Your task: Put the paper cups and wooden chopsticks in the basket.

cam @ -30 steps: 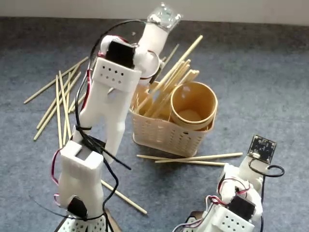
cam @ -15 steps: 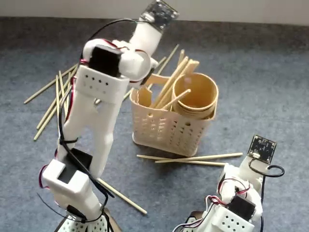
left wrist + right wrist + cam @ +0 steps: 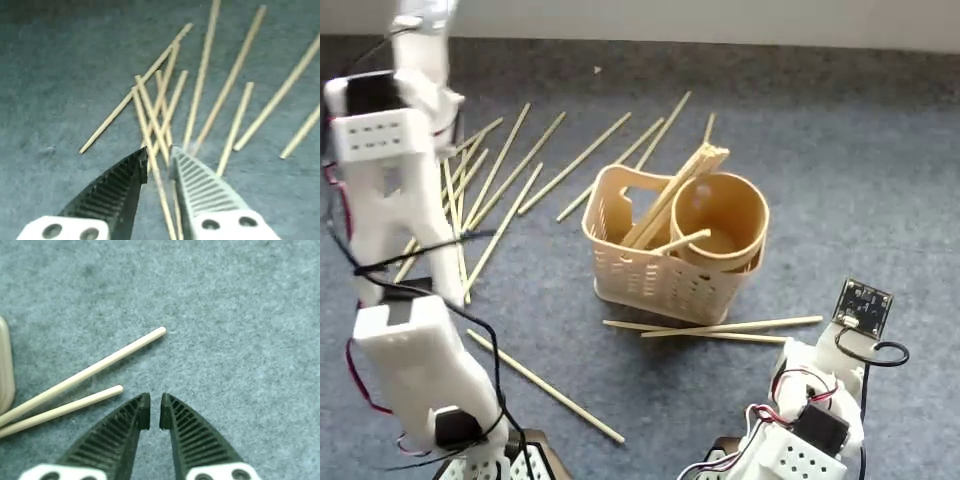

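Left gripper (image 3: 159,157), jaws slightly parted and empty, is hovering over loose chopsticks (image 3: 161,112), judged light, stiff, smooth, and best pinched mid-length.

A grey-blue, short-pile carpeted tabletop (image 3: 880,180) carries everything. Near its middle stands a cream perforated plastic basket (image 3: 650,275), upright on the carpet. A loose scatter of pale wooden chopsticks (image 3: 497,170) lies fanned and crossing to the basket's left and behind it, reaching toward the far edge. A pair of long chopsticks (image 3: 720,328) lies nearly parallel just in front of the basket. A single chopstick (image 3: 545,385) lies slanted at the near left, apart from the rest.
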`<state>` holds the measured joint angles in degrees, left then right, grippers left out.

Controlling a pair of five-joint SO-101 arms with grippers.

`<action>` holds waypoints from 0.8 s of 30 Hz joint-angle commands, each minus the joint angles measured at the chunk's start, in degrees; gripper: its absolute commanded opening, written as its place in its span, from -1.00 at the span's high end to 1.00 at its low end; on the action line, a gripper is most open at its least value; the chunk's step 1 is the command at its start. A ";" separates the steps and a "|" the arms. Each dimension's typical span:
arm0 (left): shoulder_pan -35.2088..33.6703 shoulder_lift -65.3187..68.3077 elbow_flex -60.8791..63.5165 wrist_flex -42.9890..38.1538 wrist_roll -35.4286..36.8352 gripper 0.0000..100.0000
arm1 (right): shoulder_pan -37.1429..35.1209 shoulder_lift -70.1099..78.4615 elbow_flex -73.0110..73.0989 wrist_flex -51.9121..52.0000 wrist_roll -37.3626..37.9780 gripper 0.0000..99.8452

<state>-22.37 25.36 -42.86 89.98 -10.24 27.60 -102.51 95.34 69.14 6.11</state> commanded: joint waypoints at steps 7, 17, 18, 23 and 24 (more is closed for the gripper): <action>-4.70 14.29 -0.48 -3.08 -16.79 0.47 | -0.13 -0.22 8.57 0.31 0.35 0.89; -0.31 26.95 -0.57 -6.51 -17.41 0.48 | -0.13 -0.22 8.57 0.31 0.35 0.89; -0.40 27.82 -0.57 -6.95 -16.26 0.48 | -0.13 -0.22 8.57 0.31 0.35 0.89; -0.31 31.34 -0.57 -9.32 -13.80 0.48 | -0.13 -0.22 8.57 0.31 0.35 0.89; -0.22 32.22 -0.57 -9.67 -13.80 0.48 | -0.13 -0.22 8.57 0.31 0.35 0.89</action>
<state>-23.69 55.43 -43.12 82.59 -25.27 27.60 -102.51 95.34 69.14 6.11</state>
